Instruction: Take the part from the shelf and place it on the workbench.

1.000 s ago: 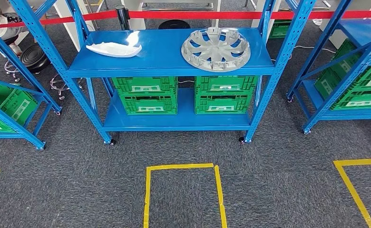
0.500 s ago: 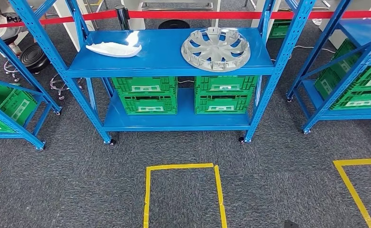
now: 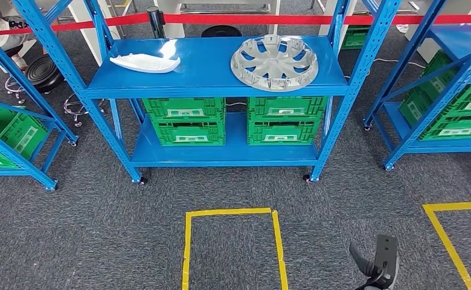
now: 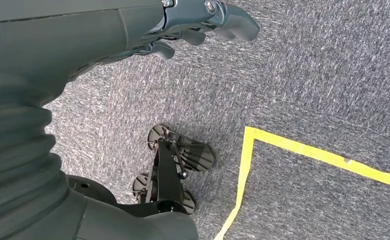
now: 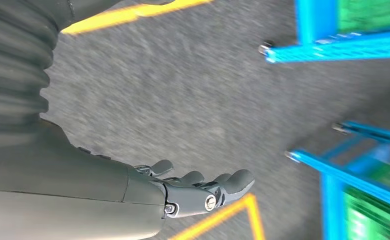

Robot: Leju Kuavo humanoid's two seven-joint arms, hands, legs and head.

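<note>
Just starting: round grey part [image 3: 274,61] far off on the blue shelf [image 3: 209,75], right side, right hand [image 3: 376,261] low and near, fingers apart and holding nothing, left hand [image 4: 203,20] maybe loose too, next a long reach up and forward.

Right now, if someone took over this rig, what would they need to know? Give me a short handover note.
Right hand: empty, fingers apart, low over the carpet at the lower right of the head view.
Left hand: empty, fingers loosely apart, hanging over the carpet beside the yellow tape.
Parts: the silver wheel cover and the white part both lie on the top level of the blue shelf, untouched.
Done: nothing picked yet.
Left: reach the shelf, grasp the part, carry it to the workbench and set it down.
</note>
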